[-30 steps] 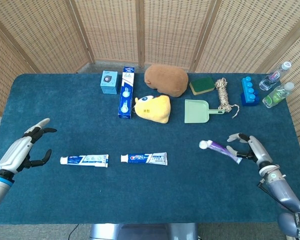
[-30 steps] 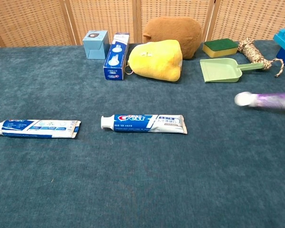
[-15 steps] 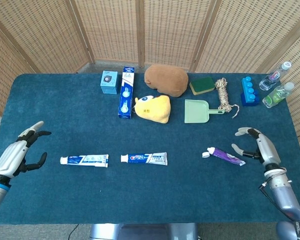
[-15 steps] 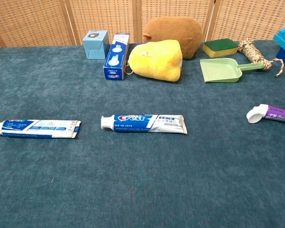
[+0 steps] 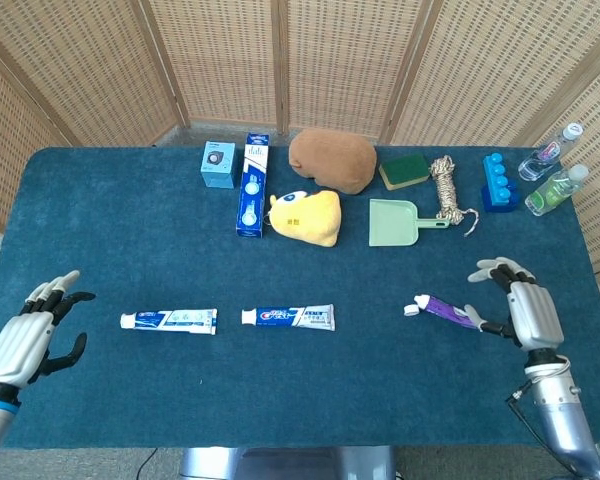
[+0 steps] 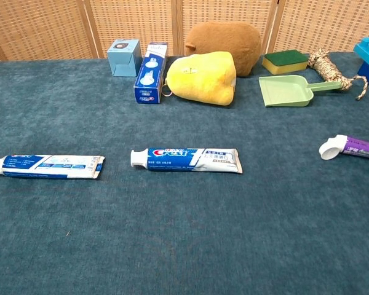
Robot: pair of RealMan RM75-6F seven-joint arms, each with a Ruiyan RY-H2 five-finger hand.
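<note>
A purple toothpaste tube [image 5: 445, 310] [image 6: 354, 147] with a white cap lies on the blue cloth at the right. My right hand [image 5: 520, 305] hovers just right of its tail, fingers spread, holding nothing. Two white-and-blue toothpaste tubes lie in a row: one [image 5: 169, 320] [image 6: 45, 166] at the left and a Crest tube [image 5: 289, 317] [image 6: 186, 160] in the middle. My left hand [image 5: 30, 333] is open near the table's left front edge, well apart from the left tube. Neither hand shows in the chest view.
Along the back stand a small light-blue box [image 5: 218, 164], a blue toothpaste carton [image 5: 252, 184], a brown plush [image 5: 331, 160], a yellow plush [image 5: 305, 216], a green dustpan [image 5: 394, 222], a sponge [image 5: 404, 170], a rope bundle [image 5: 446, 188], a blue block [image 5: 497, 181] and two bottles [image 5: 553, 175].
My right hand let go of the purple tube, which dropped onto the cloth, then drew back to the right. My left hand slid down toward the front left edge.
</note>
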